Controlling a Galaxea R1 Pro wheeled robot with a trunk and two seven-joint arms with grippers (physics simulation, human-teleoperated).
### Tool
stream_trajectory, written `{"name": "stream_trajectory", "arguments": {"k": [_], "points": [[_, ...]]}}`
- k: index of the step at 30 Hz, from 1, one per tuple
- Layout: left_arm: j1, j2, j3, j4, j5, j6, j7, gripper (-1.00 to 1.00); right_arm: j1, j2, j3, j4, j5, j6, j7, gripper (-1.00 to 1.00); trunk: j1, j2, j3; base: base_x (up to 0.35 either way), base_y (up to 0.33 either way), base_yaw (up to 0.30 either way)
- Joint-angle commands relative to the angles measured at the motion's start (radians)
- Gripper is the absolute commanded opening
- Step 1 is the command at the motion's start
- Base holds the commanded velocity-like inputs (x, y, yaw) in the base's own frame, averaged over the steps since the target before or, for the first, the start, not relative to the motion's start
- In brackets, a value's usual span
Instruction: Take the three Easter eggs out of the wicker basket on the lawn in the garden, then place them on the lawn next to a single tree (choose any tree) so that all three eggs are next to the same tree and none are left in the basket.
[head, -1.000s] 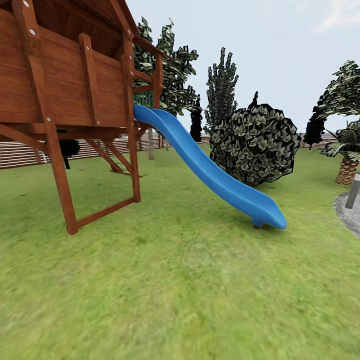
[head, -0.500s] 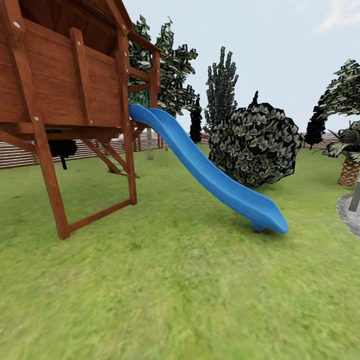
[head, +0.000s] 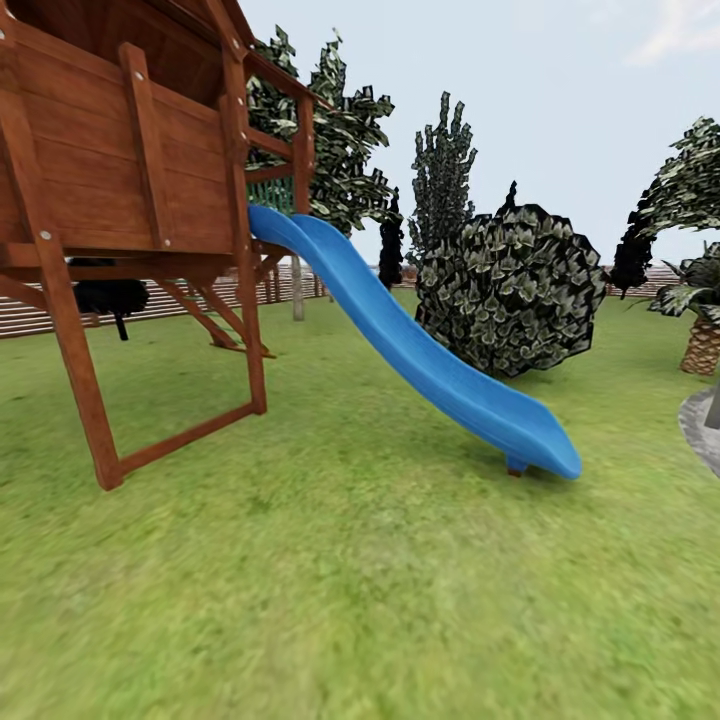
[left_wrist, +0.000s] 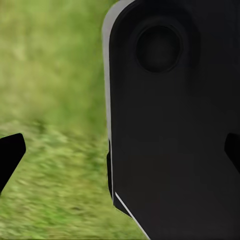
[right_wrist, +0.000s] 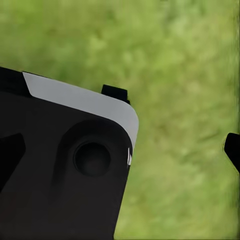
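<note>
The lawn of the garden spreads out before me as mottled green grass. A tree with a broad leafy canopy stands behind the slide, and another tree shows at the right edge. The Easter eggs and the wicker basket are out of view. My left gripper hangs open over grass, its fingertips far apart, with a dark part of my own body between them. My right gripper is also open and holds nothing.
A wooden playset on posts stands at the left, with a blue slide running down to the grass. A round shrub, a palm plant, grey paving and a slat fence lie beyond.
The whole head view has shifted: the playset has slid left and looms larger, so the camera has moved. Nothing in the garden itself has moved.
</note>
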Motion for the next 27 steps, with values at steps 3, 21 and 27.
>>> {"name": "stream_trajectory", "arguments": {"k": [3,21,27], "points": [[0.0,0.0,-0.002,0.0,-0.001,-0.002,0.002,1.0,-0.001,0.0,0.004,0.004,0.002,-0.007,0.0,1.0,0.001,0.0,-0.001,0.295,-0.125,0.0],[0.0,0.0,-0.001,0.0,-0.001,-0.002,0.002,1.0,-0.002,0.0,0.003,0.004,0.001,-0.007,0.0,1.0,0.001,0.0,-0.001,0.295,-0.127,-0.071],[0.0,0.0,-0.001,0.0,-0.001,-0.002,0.002,1.0,-0.002,0.0,0.003,0.004,0.001,-0.008,0.0,1.0,0.001,0.0,-0.001,0.295,-0.15,-0.021]]}}
